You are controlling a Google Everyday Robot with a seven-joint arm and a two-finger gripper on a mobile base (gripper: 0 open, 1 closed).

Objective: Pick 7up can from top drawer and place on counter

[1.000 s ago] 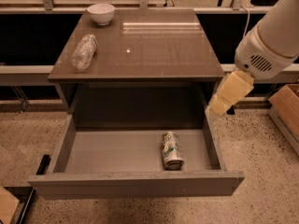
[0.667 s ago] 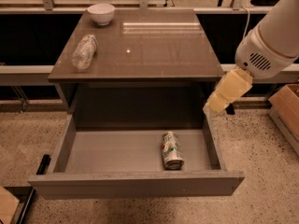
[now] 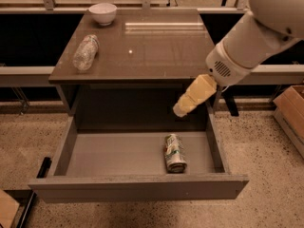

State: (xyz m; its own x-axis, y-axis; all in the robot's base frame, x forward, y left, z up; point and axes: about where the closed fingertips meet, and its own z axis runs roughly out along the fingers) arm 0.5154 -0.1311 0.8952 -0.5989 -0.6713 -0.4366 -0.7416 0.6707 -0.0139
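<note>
The 7up can (image 3: pixel 174 153) lies on its side on the floor of the open top drawer (image 3: pixel 114 156), right of the middle and near the front panel. Its green and white label faces up. My gripper (image 3: pixel 182 109) hangs from the white arm at the upper right. It is above the back right part of the drawer, up and a little behind the can, and apart from it. The counter (image 3: pixel 152 46) is the glossy top of the cabinet behind the drawer.
A clear plastic bottle (image 3: pixel 85 52) lies on the counter's left side. A white bowl (image 3: pixel 102 13) stands at its back left corner. A cardboard box (image 3: pixel 290 115) sits on the floor at the right. A dark bar (image 3: pixel 33 191) lies on the floor at the left.
My gripper and arm have moved left and down, from beside the drawer's right wall to over the drawer's back right. The can has not moved.
</note>
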